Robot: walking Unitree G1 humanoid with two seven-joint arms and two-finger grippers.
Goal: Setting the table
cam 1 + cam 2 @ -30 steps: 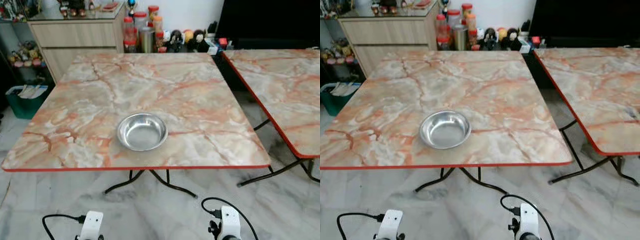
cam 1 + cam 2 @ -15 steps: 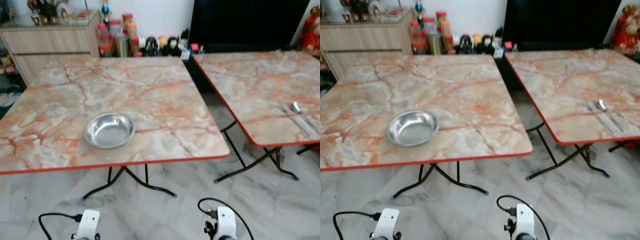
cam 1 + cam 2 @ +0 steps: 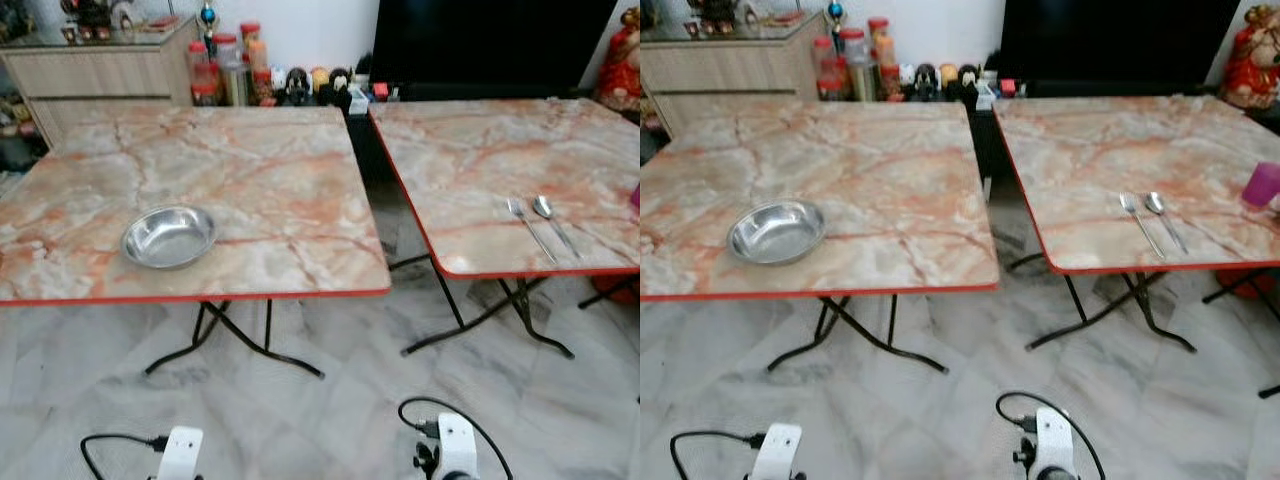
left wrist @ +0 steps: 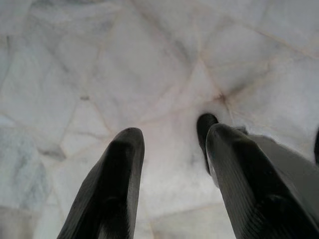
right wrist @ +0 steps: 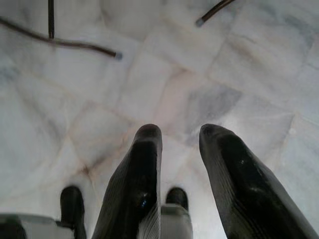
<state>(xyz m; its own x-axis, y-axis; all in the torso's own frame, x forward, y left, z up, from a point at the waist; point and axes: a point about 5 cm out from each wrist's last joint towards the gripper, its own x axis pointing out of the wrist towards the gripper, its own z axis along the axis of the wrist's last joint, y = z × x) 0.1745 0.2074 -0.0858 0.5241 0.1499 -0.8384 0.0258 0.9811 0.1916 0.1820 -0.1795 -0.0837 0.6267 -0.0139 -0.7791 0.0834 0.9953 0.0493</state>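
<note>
Fetch step, I'd say: both grippers [image 4: 169,164] [image 5: 187,164] hang empty and parted over the floor; next, set a steel bowl on right table beside the pink cup.

Both arms just hang low, the left gripper [image 4: 169,139] and right gripper [image 5: 182,134] pointing down at a slant, fingers apart, holding nothing.

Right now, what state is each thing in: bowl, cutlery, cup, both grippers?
Steel bowl: upright, empty, on left table.
Fork: flat on right table.
Spoon: flat, beside the fork.
Pink cup: upright at right table's edge.
Left gripper: open, empty.
Right gripper: open, empty.
</note>
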